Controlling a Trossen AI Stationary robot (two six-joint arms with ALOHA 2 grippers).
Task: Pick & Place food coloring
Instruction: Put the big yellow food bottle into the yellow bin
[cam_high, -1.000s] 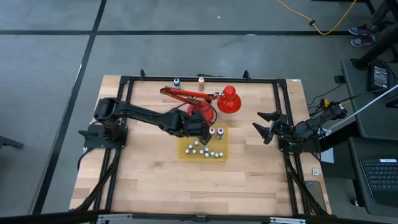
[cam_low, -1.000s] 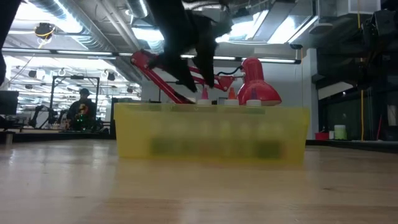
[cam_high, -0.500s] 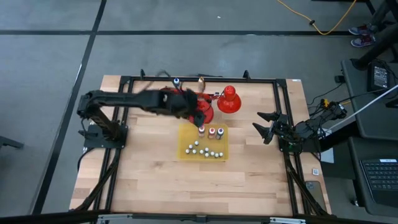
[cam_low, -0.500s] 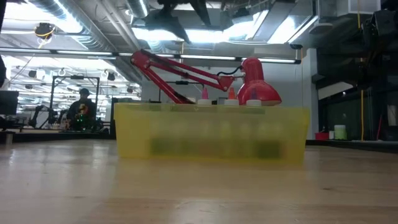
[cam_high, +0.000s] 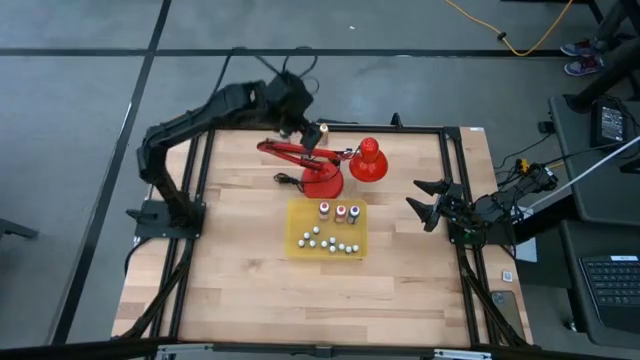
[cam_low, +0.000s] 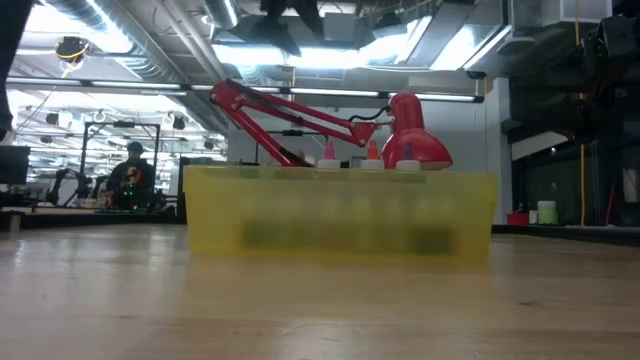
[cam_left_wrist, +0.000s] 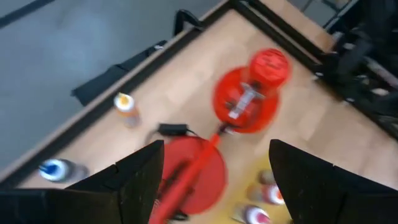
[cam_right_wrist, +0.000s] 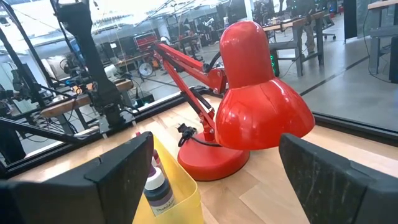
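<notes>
Three tiny food coloring bottles (cam_high: 340, 211) stand upright in a row at the far end of the yellow tray (cam_high: 300, 230). Only their tips (cam_low: 328, 152) show over the tray wall in the low view. An orange-capped bottle (cam_left_wrist: 125, 106) and a blue-capped one (cam_left_wrist: 55, 169) stand on the table's far edge. My left gripper (cam_high: 298, 112) hangs open high above that far edge, tipped downward, with nothing between its fingers (cam_left_wrist: 214, 152). My right gripper (cam_high: 424, 200) waits open at the right edge, level, facing the tray (cam_right_wrist: 214, 155).
A big red desk lamp stands just beyond the tray, its round base (cam_high: 322, 182) behind the bottles and its shade (cam_high: 368, 160) to the right. Several small white caps (cam_high: 325, 240) lie in the tray. A black frame (cam_high: 450, 170) rims the table.
My left gripper has let go of a bottle at the tray's far end, where it now stands as the third in the row. The gripper has risen well clear and swung toward the table's far edge, past the lamp's arm.
</notes>
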